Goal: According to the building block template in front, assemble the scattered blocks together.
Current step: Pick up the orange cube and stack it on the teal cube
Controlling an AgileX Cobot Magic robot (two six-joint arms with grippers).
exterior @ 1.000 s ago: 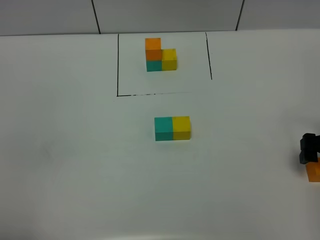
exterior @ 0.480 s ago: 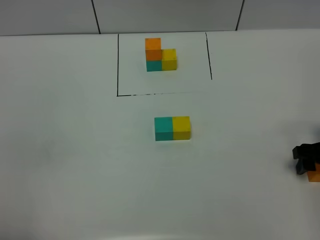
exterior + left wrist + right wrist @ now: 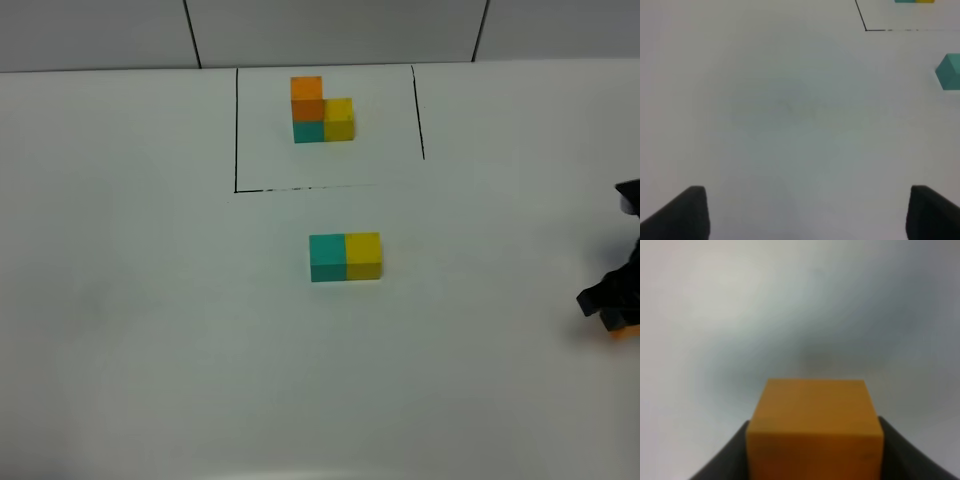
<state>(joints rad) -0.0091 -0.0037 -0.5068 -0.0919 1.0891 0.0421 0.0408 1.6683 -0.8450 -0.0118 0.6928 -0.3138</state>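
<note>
The right claw [image 3: 606,302] is black, and the orange cube [image 3: 815,427] between its fingers is a plain, unmarked orange. Well to that claw's left, the teal cube [image 3: 327,257] and yellow cube [image 3: 363,255] are solid matte colours. Farther from the claw, the template [image 3: 321,110] shows orange over teal with yellow alongside, inside a thin black outline [image 3: 236,130] on the white counter [image 3: 150,330]. The left claw [image 3: 805,215] is black too.
</note>
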